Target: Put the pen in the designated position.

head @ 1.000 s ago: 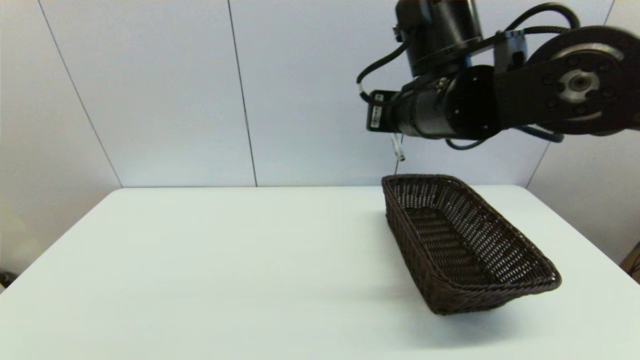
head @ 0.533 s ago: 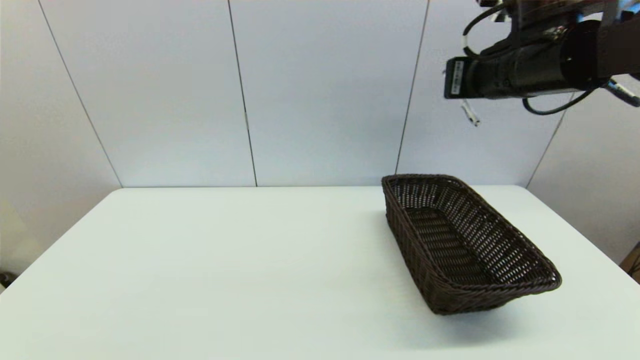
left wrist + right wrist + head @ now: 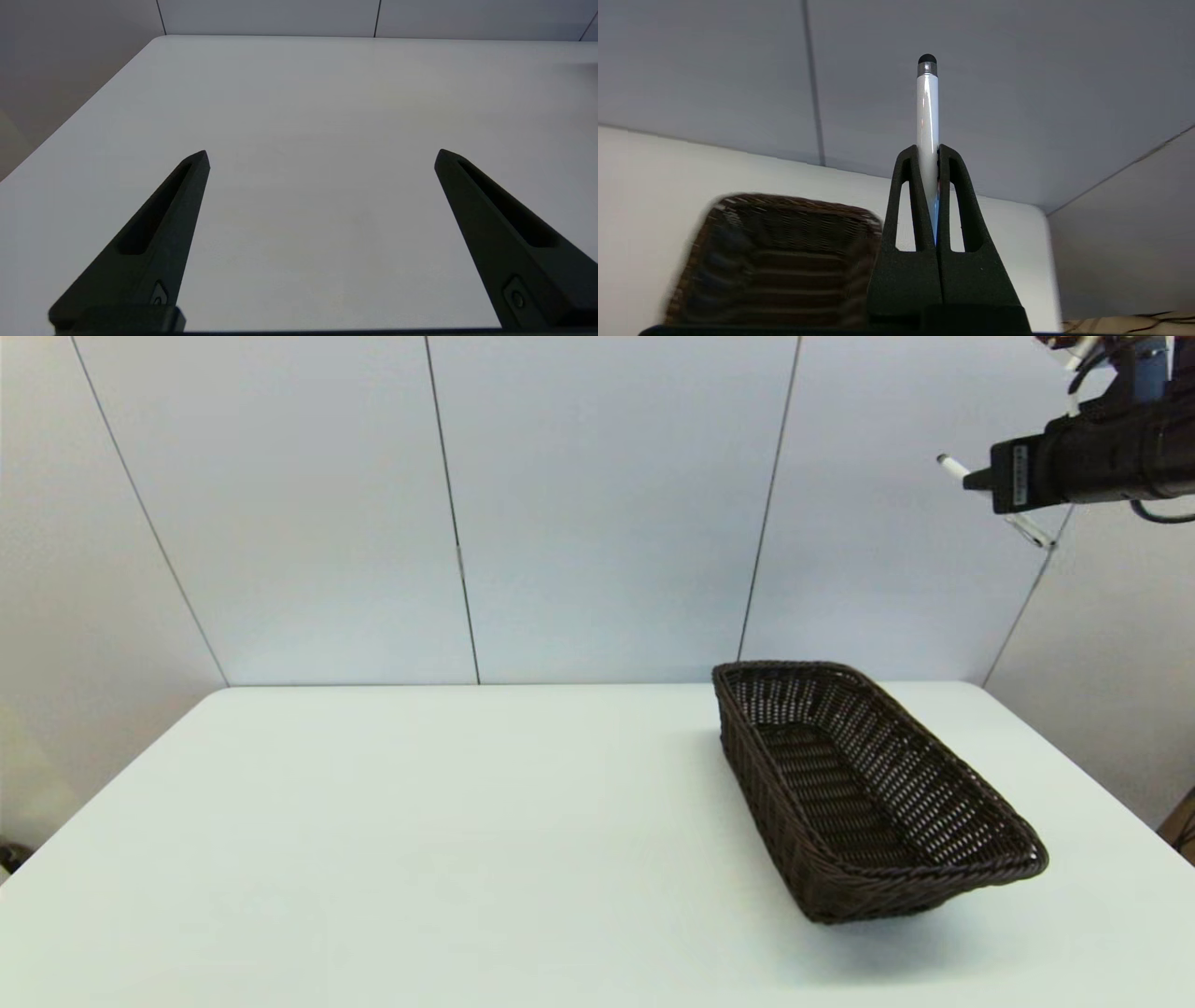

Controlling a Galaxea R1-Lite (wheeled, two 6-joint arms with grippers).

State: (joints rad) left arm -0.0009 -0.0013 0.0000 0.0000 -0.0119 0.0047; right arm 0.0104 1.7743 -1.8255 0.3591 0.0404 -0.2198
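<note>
Right gripper (image 3: 928, 151) raised, clamped – left gripper (image 3: 322, 158) spread.

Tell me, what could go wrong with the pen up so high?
The right tool pinches the thin, shiny pen by a short stretch only, so it might slip or swing. It is high above the basket and off to the side; let go here, it would likely miss and bounce on the table.

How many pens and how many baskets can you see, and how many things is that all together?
Pens: 1, the white pen held up in the air by the right gripper
Baskets: 1, the dark wicker basket on the table
Total: 2
</note>
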